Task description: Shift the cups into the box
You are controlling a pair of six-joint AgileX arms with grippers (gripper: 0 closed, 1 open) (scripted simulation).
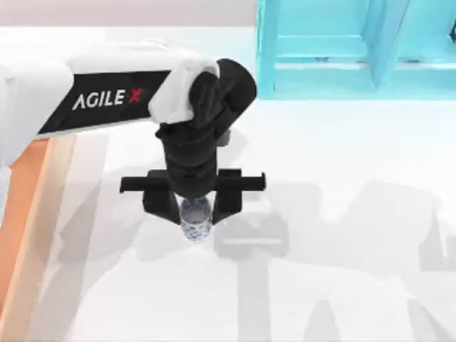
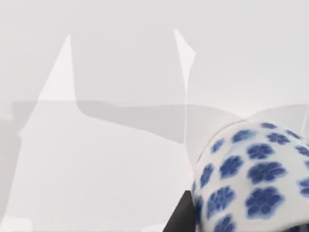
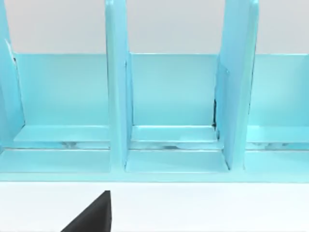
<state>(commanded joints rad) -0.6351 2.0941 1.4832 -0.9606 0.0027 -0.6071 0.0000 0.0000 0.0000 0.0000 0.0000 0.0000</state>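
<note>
A narrow white cup with a blue floral pattern is in the middle of the table in the top view, between the two black fingers of my left gripper, which is shut on its sides. The left wrist view has the same cup close up, leaning, beside one dark finger. The box, orange-brown with a light wooden rim, lies along the table's left edge, partly under my left arm. A dark corner of my right gripper faces the shelf.
A turquoise shelf frame with upright dividers stands at the back right of the table, and its bays fill the right wrist view. White tabletop stretches to the right of and in front of the cup.
</note>
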